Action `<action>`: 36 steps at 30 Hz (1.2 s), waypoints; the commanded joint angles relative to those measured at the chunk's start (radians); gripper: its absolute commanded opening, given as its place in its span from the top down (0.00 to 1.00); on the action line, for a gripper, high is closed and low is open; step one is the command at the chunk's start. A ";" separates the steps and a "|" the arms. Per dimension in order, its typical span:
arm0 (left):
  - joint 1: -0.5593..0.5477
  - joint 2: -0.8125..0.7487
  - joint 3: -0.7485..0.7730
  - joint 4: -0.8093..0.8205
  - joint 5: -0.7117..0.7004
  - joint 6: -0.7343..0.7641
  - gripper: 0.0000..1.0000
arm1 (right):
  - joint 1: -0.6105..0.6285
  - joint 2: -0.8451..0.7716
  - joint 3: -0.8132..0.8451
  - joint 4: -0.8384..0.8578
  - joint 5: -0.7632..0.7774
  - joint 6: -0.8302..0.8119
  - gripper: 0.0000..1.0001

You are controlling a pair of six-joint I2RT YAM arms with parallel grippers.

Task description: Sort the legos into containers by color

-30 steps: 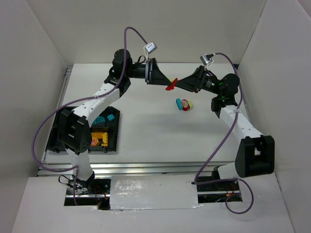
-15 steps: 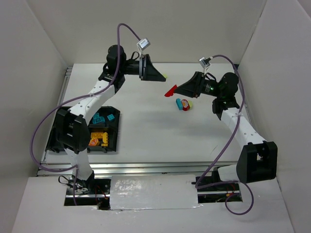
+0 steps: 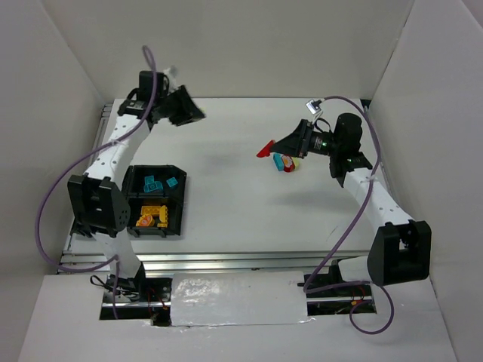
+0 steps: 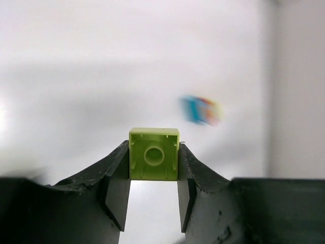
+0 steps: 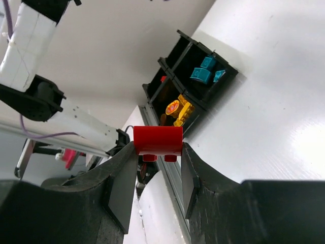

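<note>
The left gripper (image 4: pixel 153 152) hangs up at the table's 11 o'clock corner, close to the back wall, clamped on a lime green brick (image 4: pixel 154 160) that is held off the surface with its hollow underside facing the wrist camera. The right gripper (image 5: pixel 158 152), at about 2 o'clock, pinches a red brick (image 5: pixel 157 138) in mid-air. A small cluster of loose bricks (image 3: pixel 285 162) in cyan, red and yellow lies on the table (image 3: pixel 234 211) just below it, toward 5 o'clock. The black tray (image 3: pixel 182 215) sits at 8 o'clock near the left edge. Cyan bricks (image 3: pixel 161 183) fill its far right compartment and orange-yellow ones (image 3: pixel 150 218) its near right one. The left arm's elbow (image 3: pixel 94 204) covers the tray's left half from above. Between tray and cluster the white tabletop lies open, and side walls close in both edges.
</note>
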 commanded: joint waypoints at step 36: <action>0.457 -0.173 -0.307 -0.313 -0.641 -0.032 0.01 | 0.103 0.035 0.195 -0.257 0.101 -0.145 1.00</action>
